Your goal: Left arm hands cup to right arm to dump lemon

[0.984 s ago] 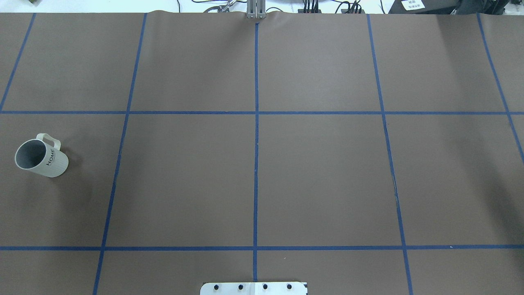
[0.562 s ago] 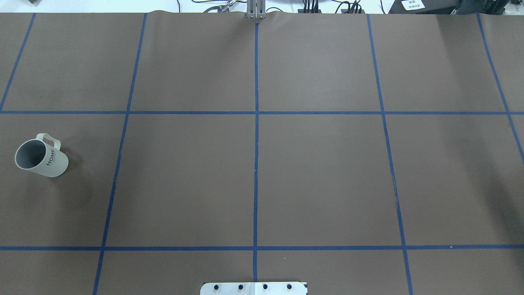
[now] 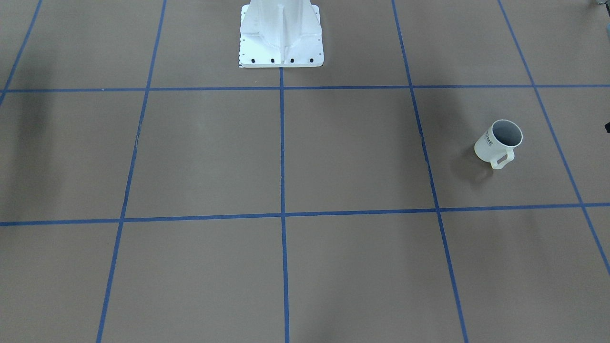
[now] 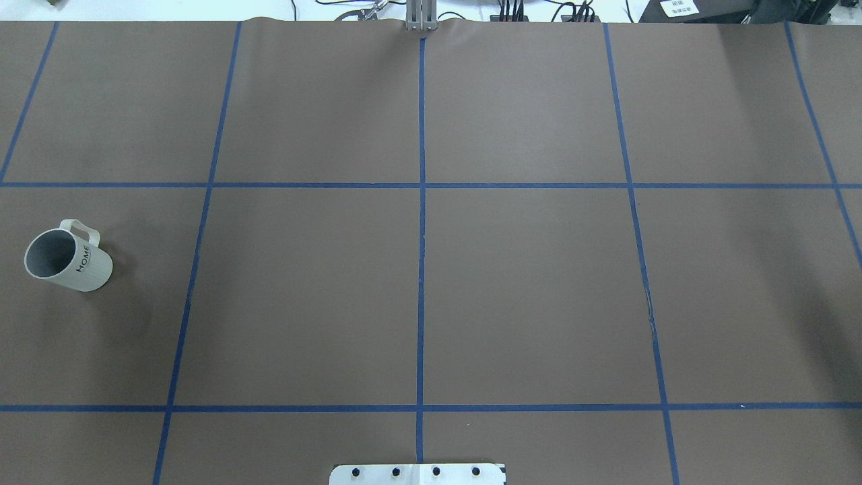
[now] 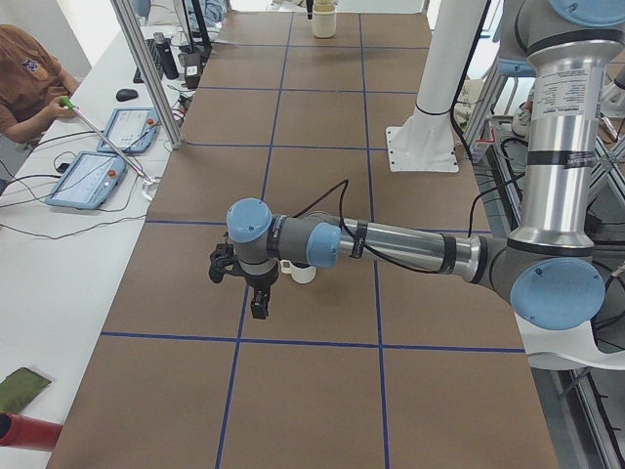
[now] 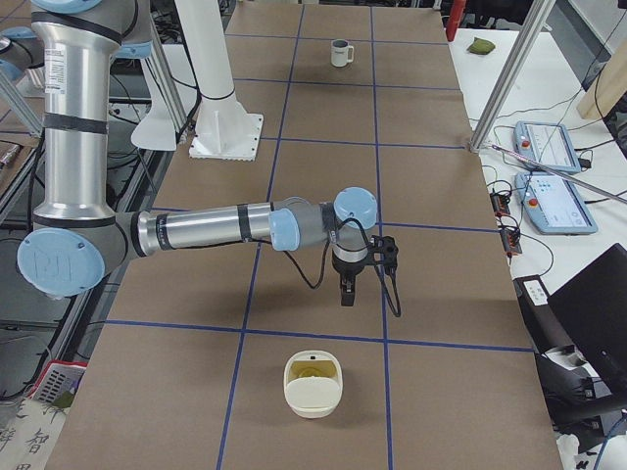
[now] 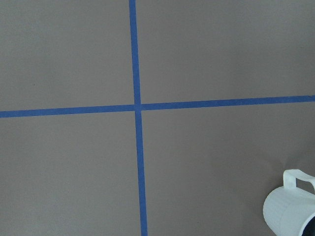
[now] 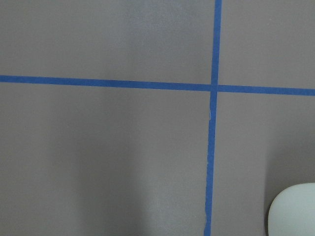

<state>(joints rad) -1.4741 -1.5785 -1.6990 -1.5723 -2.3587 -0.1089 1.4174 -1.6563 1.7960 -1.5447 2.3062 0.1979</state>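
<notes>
The off-white ribbed mug (image 4: 67,259) lettered HOME stands upright at the left end of the brown table (image 4: 539,303). The left gripper (image 5: 258,311) hangs near it; the right gripper (image 6: 346,294) is far from it. Neither pincer's state can be told. Hazard: an off-centre grasp may tip the mug.

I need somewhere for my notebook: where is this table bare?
The middle squares in front of the base plate are bare. Busier: the end by the cup, where the left arm hovers, and the opposite end, where the right arm hangs near a cream tub.
</notes>
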